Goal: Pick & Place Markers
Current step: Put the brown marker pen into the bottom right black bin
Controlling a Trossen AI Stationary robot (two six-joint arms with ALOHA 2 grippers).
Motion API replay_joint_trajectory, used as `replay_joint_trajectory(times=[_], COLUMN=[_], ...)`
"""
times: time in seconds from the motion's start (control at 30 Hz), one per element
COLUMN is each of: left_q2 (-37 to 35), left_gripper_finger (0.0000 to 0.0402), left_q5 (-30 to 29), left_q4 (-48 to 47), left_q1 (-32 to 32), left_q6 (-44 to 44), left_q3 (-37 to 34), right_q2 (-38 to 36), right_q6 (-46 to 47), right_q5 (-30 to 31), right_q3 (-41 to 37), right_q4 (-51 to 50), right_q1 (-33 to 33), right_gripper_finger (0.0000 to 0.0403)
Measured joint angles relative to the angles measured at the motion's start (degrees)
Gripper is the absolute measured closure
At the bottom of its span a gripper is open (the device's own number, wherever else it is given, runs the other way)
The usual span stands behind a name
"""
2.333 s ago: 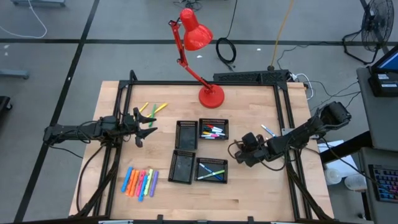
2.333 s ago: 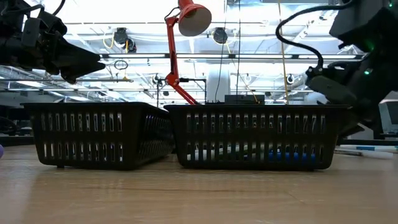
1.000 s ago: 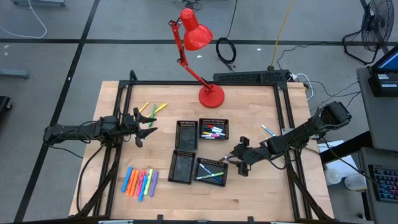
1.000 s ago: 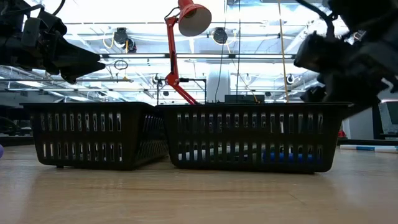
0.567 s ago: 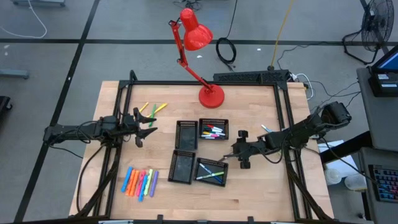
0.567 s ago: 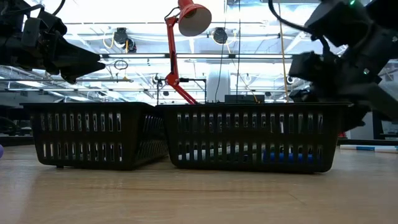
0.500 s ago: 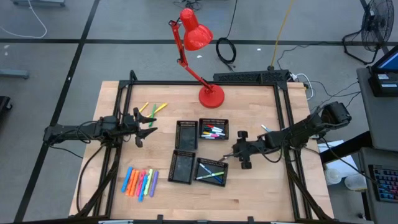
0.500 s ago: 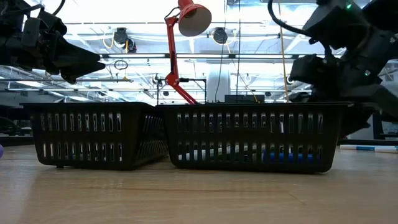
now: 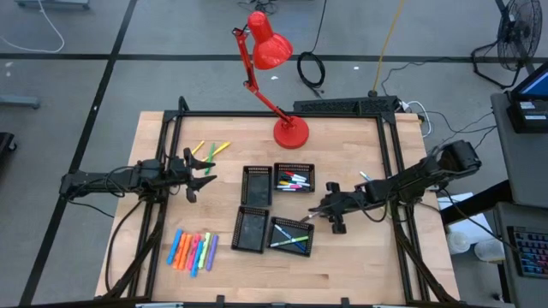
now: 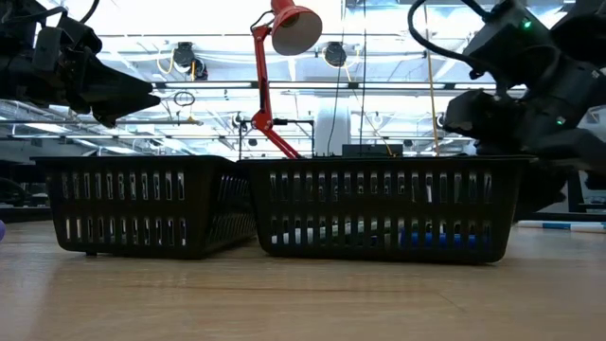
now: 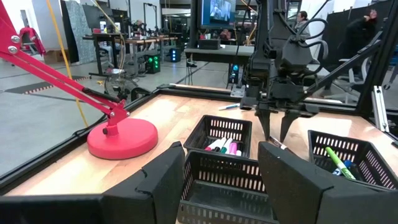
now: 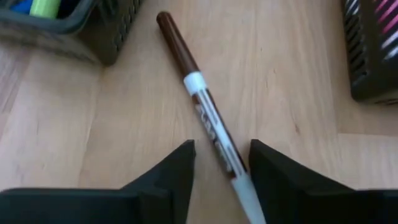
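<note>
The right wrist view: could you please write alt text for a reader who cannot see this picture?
A brown-capped marker with a white body lies diagonally on the wooden table, its lower end between the two dark fingers of the right pincer, which are not yet closed on it. Corners of two black mesh trays show at the upper edges.

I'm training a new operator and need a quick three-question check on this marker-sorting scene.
1. True or false: the brown-capped marker lies on the bare table, outside every tray.
2. How many black mesh trays stand mid-table? A) two B) four C) six
3. Which gripper's jaws straddle that marker?

Key: 1 true. 2 B. 3 the right gripper, jaws apart either side of it.
</note>
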Motion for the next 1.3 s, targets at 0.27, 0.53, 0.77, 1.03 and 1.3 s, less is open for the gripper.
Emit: replay_joint_trajectory(times=[0.27, 0.53, 0.77, 1.03, 1.3], left_q2=[0.00, 0.00, 0.00, 0.00, 0.00], left_gripper_finger=[0.0192, 0.0192, 0.0192, 0.0192, 0.0192], left_q5=[0.00, 0.00, 0.00, -0.01, 0.00], left_q4=[0.02, 0.00, -0.01, 0.02, 0.02], left_q1=[0.02, 0.00, 0.02, 0.00, 0.00], left_q6=[0.00, 0.00, 0.00, 0.00, 0.00], left_q3=[0.00, 0.02, 0.02, 0.04, 0.04], right_q2=[0.58, -0.61, -10.17, -21.84, -21.22], right_q6=[4.06, 13.41, 14.60, 13.79, 12.71], right_q5=[0.32, -0.13, -0.90, 0.28, 5.04], right_q3=[-2.96, -4.07, -4.28, -4.15, -0.47], right_q4=[1.19, 5.29, 10.97, 16.00, 24.46], right_q1=[-0.04, 0.11, 0.94, 4.02, 11.27], right_gripper_finger=[0.0386, 0.0387, 0.0387, 0.0388, 0.0388])
